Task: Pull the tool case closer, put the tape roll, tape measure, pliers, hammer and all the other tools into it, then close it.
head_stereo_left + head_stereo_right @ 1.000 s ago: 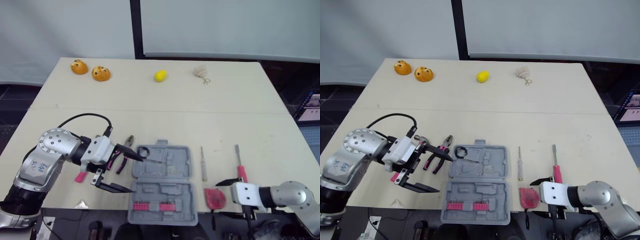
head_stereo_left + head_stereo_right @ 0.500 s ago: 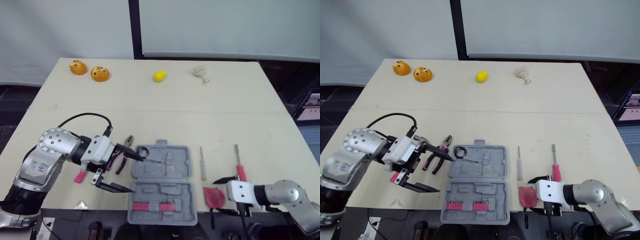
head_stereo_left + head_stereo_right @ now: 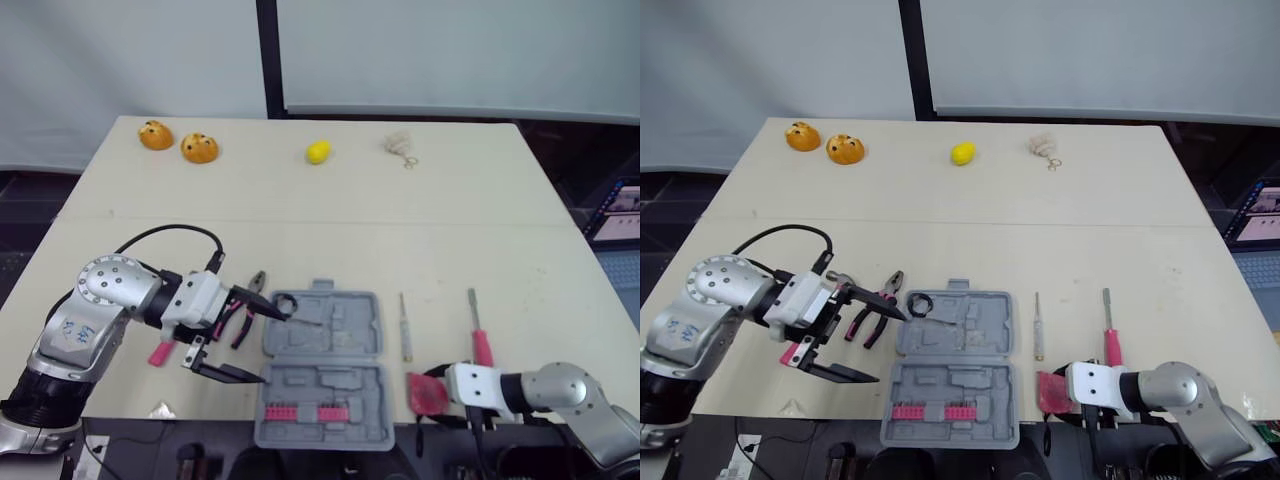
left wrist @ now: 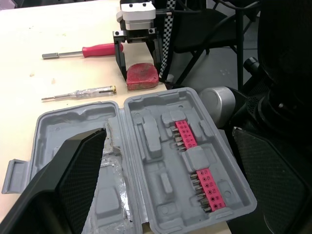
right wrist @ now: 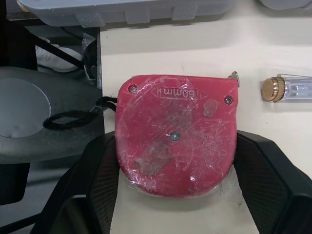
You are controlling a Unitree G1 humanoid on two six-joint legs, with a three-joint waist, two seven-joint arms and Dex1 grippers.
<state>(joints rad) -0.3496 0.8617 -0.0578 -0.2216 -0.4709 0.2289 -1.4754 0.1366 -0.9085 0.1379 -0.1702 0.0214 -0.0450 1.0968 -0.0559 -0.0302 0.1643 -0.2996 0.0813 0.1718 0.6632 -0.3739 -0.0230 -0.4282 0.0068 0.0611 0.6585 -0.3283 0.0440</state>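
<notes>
The grey tool case [image 3: 322, 342] lies open near the table's front edge, with pink bits [image 4: 195, 156] in its near half. My left gripper [image 3: 272, 347] is open at the case's left side, its fingers reaching over that edge. A black tape roll [image 3: 287, 303] sits at the case's far left corner. The pliers [image 3: 240, 318] and the hammer's pink handle [image 3: 160, 353] lie left of the case. My right gripper [image 3: 424, 398] is open, with its fingers [image 5: 97, 190] on either side of the red tape measure [image 5: 175, 131].
A clear-handled screwdriver [image 3: 405, 328] and a red-handled one [image 3: 480, 340] lie right of the case. Two orange toys [image 3: 156, 135] [image 3: 199, 148], a lemon [image 3: 318, 152] and a beige keyring thing [image 3: 402, 145] sit along the far edge. The case's near half overhangs the table front.
My right gripper has slid left along the front edge until its fingers stand on both sides of the tape measure. The left arm has not moved.
</notes>
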